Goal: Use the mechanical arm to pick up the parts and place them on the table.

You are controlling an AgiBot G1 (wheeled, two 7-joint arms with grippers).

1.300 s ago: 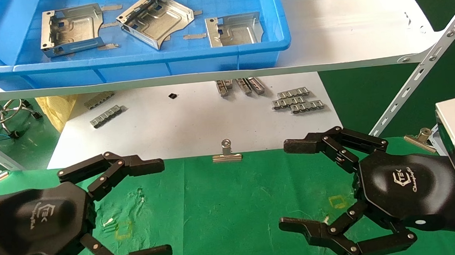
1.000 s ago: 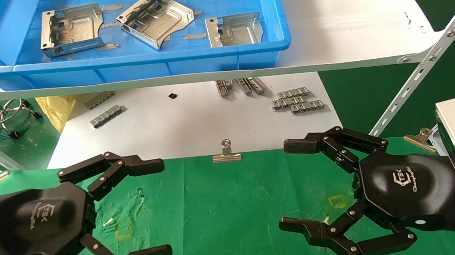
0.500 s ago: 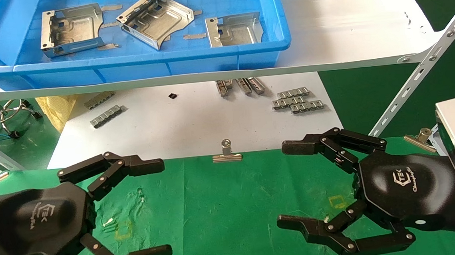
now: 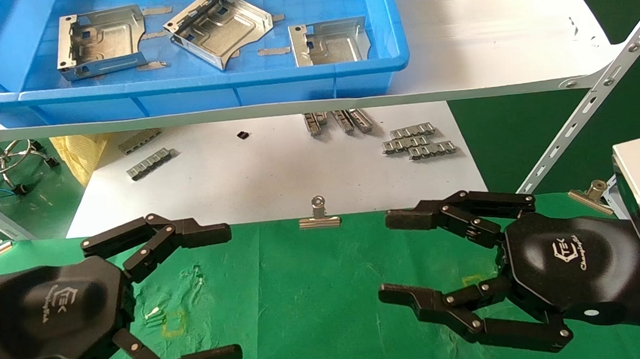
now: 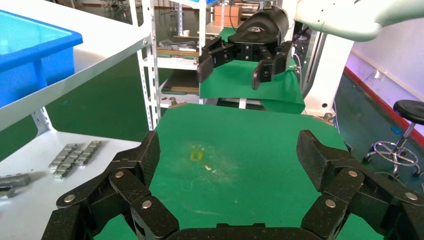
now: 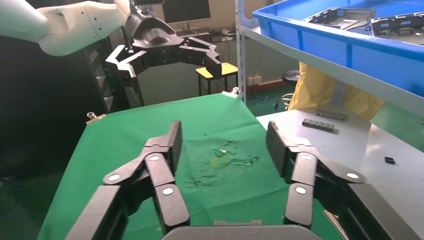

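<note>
While shiny ridged parts lie binned, black jointed right tool splayed.

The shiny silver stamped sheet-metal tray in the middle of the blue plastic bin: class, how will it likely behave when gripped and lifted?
The shiny silver stamped sheet-metal tray probably stays stiff: its bent walls and embossed ridges brace it. It likely feels light for its size, being thin sheet with cutouts. Its glossy surface may slip, and it already sits tilted in the blue plastic bin, so a push could shift it.

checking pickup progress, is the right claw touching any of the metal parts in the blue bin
Apart. The head view shows the right claw open over the green table, while the parts lie in the blue bin on the shelf.
</note>
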